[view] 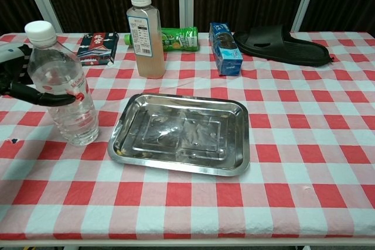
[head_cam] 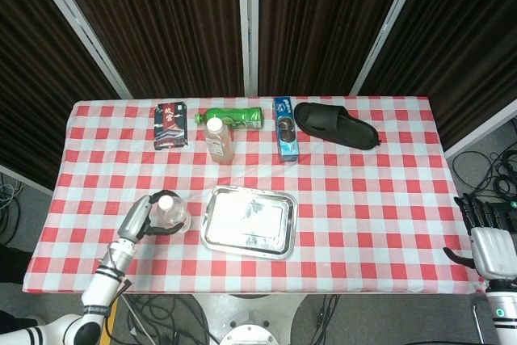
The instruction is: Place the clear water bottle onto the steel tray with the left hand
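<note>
Both the left hand (head_cam: 139, 220) and right hand (head_cam: 488, 246) have silver-grey backs, black fingers (view: 41, 96) and white forearms.

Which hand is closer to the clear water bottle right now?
Left. The left hand wraps its fingers around the clear water bottle, just left of the steel tray. The right hand sits far off, past the table's right edge.

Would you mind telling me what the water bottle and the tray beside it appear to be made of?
The water bottle looks like thin clear plastic with a white cap: the checked cloth shows through it, and the left hand wraps around it. The tray looks like polished steel: silvery, with blurred mirror-like reflections on its floor and a raised rim.
</note>
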### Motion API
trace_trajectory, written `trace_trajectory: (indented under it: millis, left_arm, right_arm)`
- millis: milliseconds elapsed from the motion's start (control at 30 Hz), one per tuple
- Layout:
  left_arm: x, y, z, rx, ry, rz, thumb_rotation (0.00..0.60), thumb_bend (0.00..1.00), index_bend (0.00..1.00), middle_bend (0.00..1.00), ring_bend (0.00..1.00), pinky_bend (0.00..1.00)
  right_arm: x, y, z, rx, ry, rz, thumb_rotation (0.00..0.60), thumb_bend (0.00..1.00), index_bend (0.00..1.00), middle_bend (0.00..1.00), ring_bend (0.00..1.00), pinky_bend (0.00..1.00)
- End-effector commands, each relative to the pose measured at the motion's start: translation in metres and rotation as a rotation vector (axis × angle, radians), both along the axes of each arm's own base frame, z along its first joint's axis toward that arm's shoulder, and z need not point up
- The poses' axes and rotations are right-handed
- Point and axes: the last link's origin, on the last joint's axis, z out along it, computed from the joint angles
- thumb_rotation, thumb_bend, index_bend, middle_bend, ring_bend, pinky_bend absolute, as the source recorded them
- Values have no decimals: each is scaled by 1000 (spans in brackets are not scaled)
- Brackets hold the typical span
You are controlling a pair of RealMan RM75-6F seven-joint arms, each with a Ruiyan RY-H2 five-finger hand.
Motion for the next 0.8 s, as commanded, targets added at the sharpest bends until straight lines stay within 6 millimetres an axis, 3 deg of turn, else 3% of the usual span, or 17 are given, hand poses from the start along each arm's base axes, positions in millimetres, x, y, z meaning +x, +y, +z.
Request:
trace_trajectory:
  millis: [33, 200, 367, 567, 667, 733, 800]
  left_arm:
    - [4, 3, 4, 16, -1, -10, 600, 297, 546, 593, 388, 352]
    - [22, 18, 28, 85, -8, -64, 600, 299, 550, 596, 392, 360]
    - [54, 46, 70, 180, -12, -126, 600, 299, 548, 601, 394, 363]
    - [85, 58, 104, 212, -15, -147, 600, 301, 546, 609, 401, 377]
    - [71, 50, 96, 176, 33, -111, 600, 301, 545, 609, 403, 380]
    - [44, 38, 76, 106, 76, -41, 600, 301, 544, 609, 404, 380]
    - [29, 36, 58, 46, 122, -11, 600, 304, 542, 607, 404, 379]
  right_arm:
    - [0, 0, 0, -1, -1, 0, 600, 72, 0, 0, 0, 0]
    - [1, -1, 1, -8, -3, 4, 600, 72, 0, 0, 0, 0]
    - [2, 0, 3, -15, -8, 11, 600, 72, 0, 0, 0, 0]
    - [6, 2, 3, -15, -18, 34, 600, 72, 0, 0, 0, 0]
    - [6, 3, 3, -10, -16, 34, 600, 72, 0, 0, 0, 0]
    - [4, 3, 1, -4, -13, 26, 600, 73, 0, 0, 0, 0]
    - [3, 3, 1, -4, -13, 21, 600, 73, 0, 0, 0, 0]
